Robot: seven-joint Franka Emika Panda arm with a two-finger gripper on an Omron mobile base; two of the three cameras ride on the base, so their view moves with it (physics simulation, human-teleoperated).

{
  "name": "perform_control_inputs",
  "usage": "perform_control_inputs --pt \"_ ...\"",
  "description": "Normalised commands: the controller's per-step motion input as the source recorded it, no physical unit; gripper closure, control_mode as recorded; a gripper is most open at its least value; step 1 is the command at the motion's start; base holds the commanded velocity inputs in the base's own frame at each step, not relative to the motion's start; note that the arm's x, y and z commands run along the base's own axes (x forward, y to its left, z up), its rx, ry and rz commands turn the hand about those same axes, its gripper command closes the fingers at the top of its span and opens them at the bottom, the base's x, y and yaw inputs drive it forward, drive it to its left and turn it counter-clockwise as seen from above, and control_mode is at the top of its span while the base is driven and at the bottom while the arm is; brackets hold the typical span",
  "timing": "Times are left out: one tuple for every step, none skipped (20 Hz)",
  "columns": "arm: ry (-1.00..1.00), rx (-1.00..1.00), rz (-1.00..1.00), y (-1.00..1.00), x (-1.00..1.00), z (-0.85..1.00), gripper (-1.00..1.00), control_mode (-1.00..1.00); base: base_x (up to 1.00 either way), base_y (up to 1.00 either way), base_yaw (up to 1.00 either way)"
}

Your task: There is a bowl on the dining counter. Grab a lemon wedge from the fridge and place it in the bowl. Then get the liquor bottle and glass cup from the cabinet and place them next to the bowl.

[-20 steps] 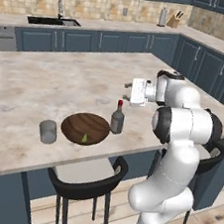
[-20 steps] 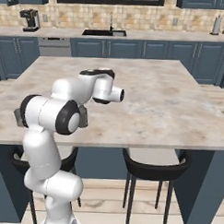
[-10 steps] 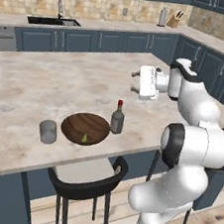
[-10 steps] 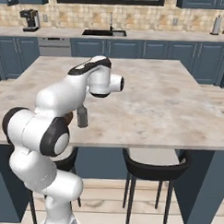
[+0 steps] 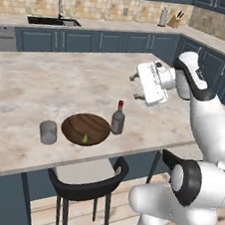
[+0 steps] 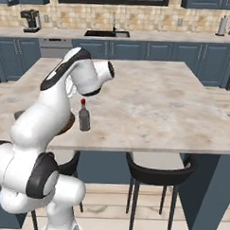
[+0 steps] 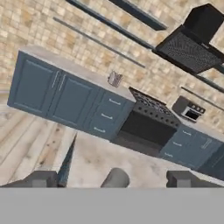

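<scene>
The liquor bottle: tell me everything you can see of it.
The liquor bottle is small, of grey-brown glass, with rounded shoulders, a narrow neck and a red cap. It stands upright on the dining counter, close beside the wooden bowl, on the side away from the glass cup. Whether it touches the bowl cannot be told. Nothing grips it.

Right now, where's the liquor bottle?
The liquor bottle stands upright on the dining counter in the left base view, right beside the bowl, on its right; the glass cup sits on the bowl's left.

On the dining counter (image 5: 47, 86), glass cup (image 5: 47, 131), bowl (image 5: 86, 128), liquor bottle (image 5: 117, 119) stand left to right.
</scene>
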Motion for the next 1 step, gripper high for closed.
perform_control_inputs --pt "-0.12 -0.33 0.20 0.37 -1.00 0.19 -1.00 -1.00 0.00 0.00 0.00"
